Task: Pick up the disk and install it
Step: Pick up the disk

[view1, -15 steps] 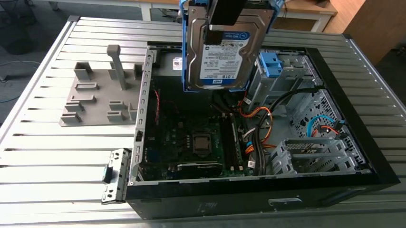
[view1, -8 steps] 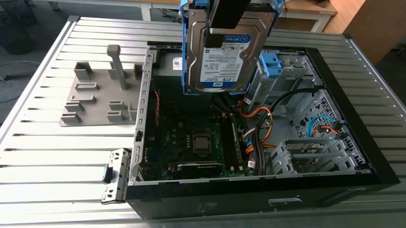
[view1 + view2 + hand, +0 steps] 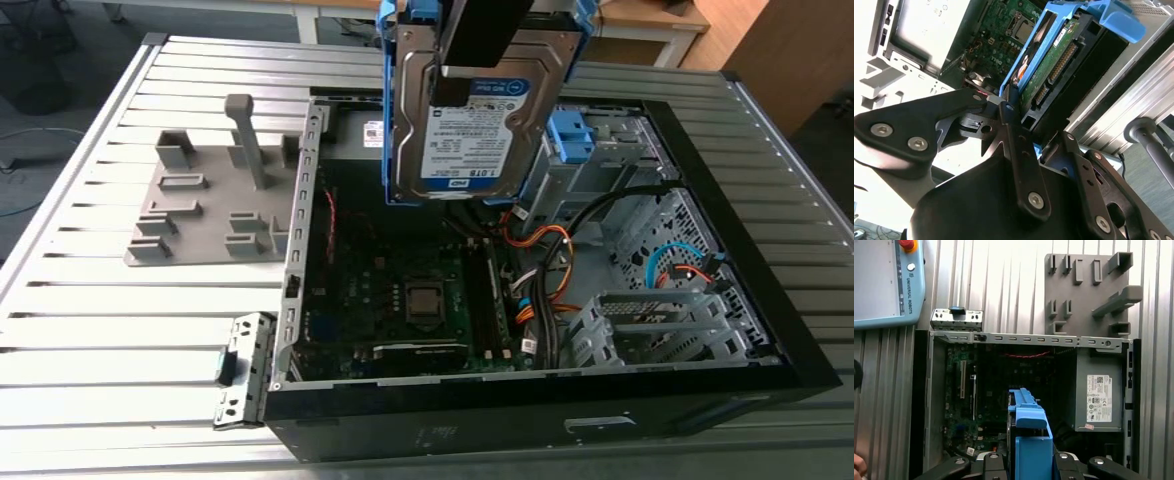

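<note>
The disk (image 3: 474,140), a silver hard drive with a white-and-blue label in a blue carrier frame, hangs upright in the air above the open computer case (image 3: 534,405). My gripper (image 3: 461,70) comes down from above and is shut on it, one black finger lying across the label. In the second wrist view the black fingers (image 3: 1008,112) clamp the disk (image 3: 1054,65) by its blue-framed edge. The first wrist view looks down past the gripper (image 3: 1029,462) and the disk's blue frame (image 3: 1029,435) into the case, over the motherboard (image 3: 984,390).
A grey power-supply box (image 3: 1099,390) fills one corner of the case, and a drive cage with a small blue bracket (image 3: 571,135) sits at the far right. Orange cables (image 3: 554,270) lie inside. A grey fixture plate (image 3: 200,200) rests on the slatted table (image 3: 107,340). A teach pendant (image 3: 884,280) lies nearby.
</note>
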Controlling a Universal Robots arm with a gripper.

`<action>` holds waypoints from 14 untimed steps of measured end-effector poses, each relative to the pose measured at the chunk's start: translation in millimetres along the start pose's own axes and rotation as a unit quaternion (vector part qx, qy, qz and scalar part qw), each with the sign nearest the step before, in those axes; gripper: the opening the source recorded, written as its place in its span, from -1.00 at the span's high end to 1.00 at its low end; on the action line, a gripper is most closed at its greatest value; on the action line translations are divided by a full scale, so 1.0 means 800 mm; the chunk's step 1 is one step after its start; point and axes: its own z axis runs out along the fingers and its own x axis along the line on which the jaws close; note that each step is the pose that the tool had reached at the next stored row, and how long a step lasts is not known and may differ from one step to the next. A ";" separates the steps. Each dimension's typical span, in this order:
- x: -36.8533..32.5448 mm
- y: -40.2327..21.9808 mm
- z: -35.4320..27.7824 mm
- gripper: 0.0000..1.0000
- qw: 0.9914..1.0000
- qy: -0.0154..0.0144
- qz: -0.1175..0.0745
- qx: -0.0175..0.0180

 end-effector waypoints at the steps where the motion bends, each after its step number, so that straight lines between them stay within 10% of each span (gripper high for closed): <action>1: 0.0008 0.0000 0.0000 0.27 1.000 0.000 0.000 0.000; 14: 0.0109 0.0004 -0.0005 0.27 1.000 0.000 0.000 0.000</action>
